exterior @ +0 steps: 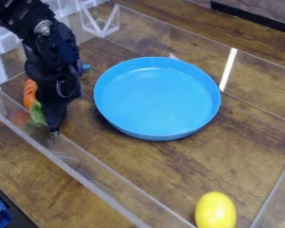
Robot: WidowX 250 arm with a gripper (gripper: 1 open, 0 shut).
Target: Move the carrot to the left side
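Gripper, black, two-fingered, segmented (52, 126): pointed down at the left of the picture, fingers closed. Whether any part of the carrot is pinched between them, cannot tell; the dark fingers and the panel confuse the contact.

Camera view, only one available. Short orange toy carrot with a green leafy top (29, 92): at the far left of the work area, just beside the gripper and partly hidden by it. Orange body lies farther from the camera, leaves nearer. Transparent plastic side panel (92, 166) runs close by; touching or apart, not resolved. Round blue plate (157, 96) sits to the right of the gripper on the brown wooden table (151, 178). Yellow lemon (215, 211) is near the bottom edge, well apart.

Judgement, stage: carrot already lies on the picture's left, so the move looks nearly done; release or a small final adjustment seems the likely step.

Judgement, handling: probably light and fairly firm, not fragile; surface perhaps smooth enough to roll or slip. Leaves may be softer and give under pressure. Best hold: across the thick orange middle, one finger on each side, rather than by the leaves. If the fingers are empty, open them before any regrasp. Risk: pushing against the panel could wedge or twist the carrot.
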